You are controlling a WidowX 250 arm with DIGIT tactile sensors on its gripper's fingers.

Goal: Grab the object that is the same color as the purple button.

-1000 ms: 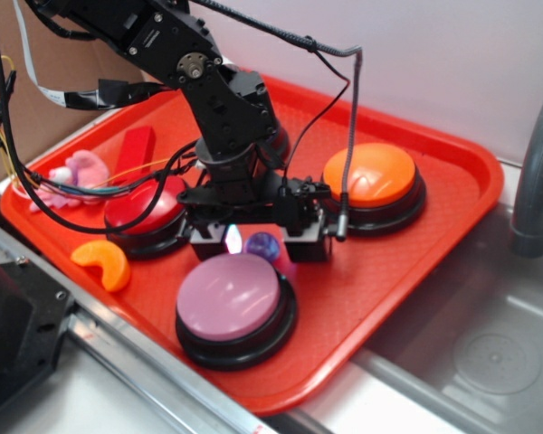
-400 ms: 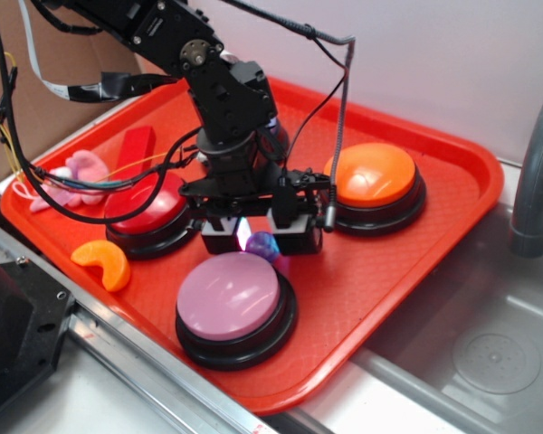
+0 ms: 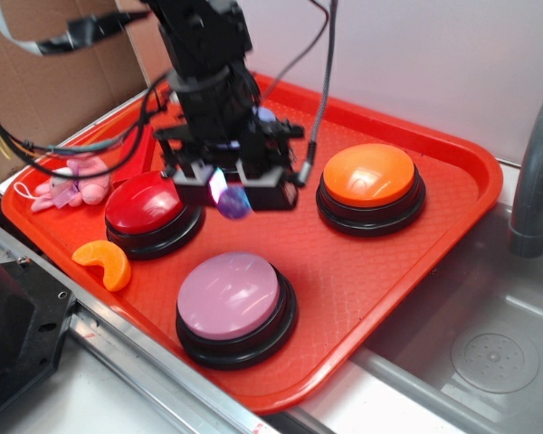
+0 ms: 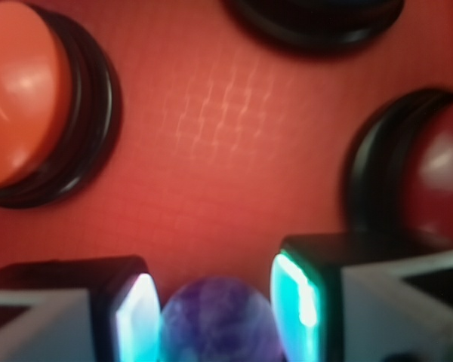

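The small glossy dark purple grape-like ball point(image 3: 234, 202) is pinched across its middle by the black gripper point(image 3: 233, 192), judged light and slippery

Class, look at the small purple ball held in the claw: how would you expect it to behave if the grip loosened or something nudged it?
The purple ball looks round, so it would probably roll across the red tray if dropped. Its glossy surface suggests it may slip between the claw pads. It seems small against the purple button, so it is likely light.
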